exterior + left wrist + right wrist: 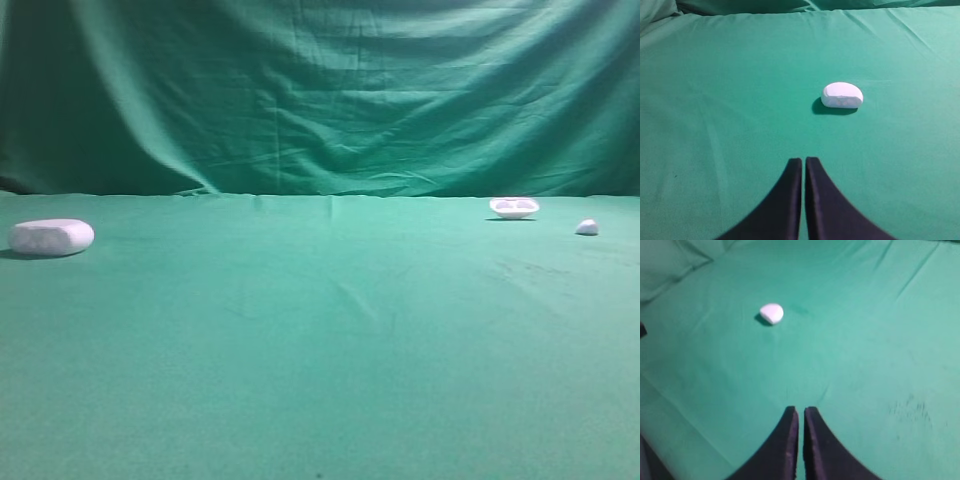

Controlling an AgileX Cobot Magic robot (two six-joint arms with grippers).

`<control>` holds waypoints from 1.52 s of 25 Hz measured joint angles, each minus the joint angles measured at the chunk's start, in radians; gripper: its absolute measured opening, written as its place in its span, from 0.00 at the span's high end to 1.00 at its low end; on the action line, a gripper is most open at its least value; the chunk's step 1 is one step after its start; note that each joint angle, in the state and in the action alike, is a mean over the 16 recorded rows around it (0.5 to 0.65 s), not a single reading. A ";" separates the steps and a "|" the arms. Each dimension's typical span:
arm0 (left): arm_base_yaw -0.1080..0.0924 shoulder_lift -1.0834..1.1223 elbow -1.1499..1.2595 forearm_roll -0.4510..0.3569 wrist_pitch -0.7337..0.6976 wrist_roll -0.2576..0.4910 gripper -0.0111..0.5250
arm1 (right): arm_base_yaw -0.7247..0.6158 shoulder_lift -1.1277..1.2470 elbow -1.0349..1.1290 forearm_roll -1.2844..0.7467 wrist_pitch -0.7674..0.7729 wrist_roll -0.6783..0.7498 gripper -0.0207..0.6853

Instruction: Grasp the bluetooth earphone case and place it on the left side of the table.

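White bluetooth earphone case (52,237) rests far left (table (320,380)).

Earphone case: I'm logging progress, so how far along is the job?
Looks done: the case lies at the far left of the table, held by neither gripper. In hand: nothing; the left gripper and right gripper are both shut and empty. Left: apparently nothing. The dish and pebble sit on the right.
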 joint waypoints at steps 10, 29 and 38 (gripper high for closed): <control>0.000 0.000 0.000 0.000 0.000 0.000 0.98 | -0.150 -0.107 0.131 -0.040 -0.079 -0.049 0.97; 0.000 0.000 0.000 0.000 0.000 0.000 0.98 | -0.625 -0.614 0.597 -0.057 -0.290 -0.071 0.97; 0.000 0.000 0.000 0.000 0.000 0.000 0.98 | -0.645 -0.634 0.631 -0.048 -0.276 -0.069 0.97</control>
